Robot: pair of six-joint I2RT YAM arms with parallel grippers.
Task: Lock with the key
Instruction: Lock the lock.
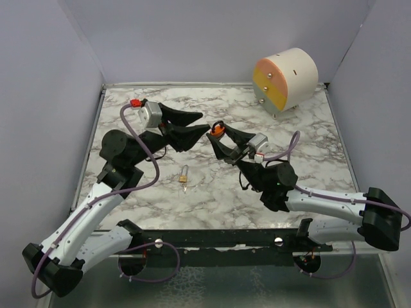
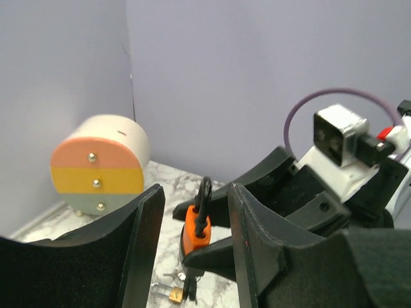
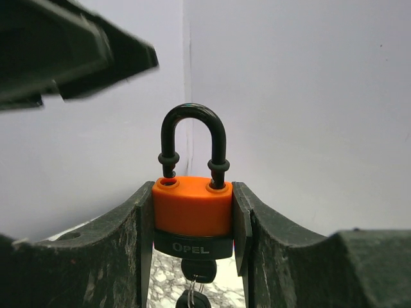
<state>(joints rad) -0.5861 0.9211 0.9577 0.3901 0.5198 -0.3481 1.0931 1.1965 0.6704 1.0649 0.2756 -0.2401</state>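
Item, right hand: clamped on the sides of the orange padlock, held clear above the desk.
Padlock: long axis upright, shackle on top, one leg apparently lifted out of its hole; key hanging from the underside.
Item, left hand: jaws apart, empty, just beside the padlock and facing it at shackle height.
Judgement: my left hand is the free one; the key lies below its line.

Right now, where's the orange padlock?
Near the centre of the top view, the padlock is clamped in the right gripper, just right of the open left gripper.
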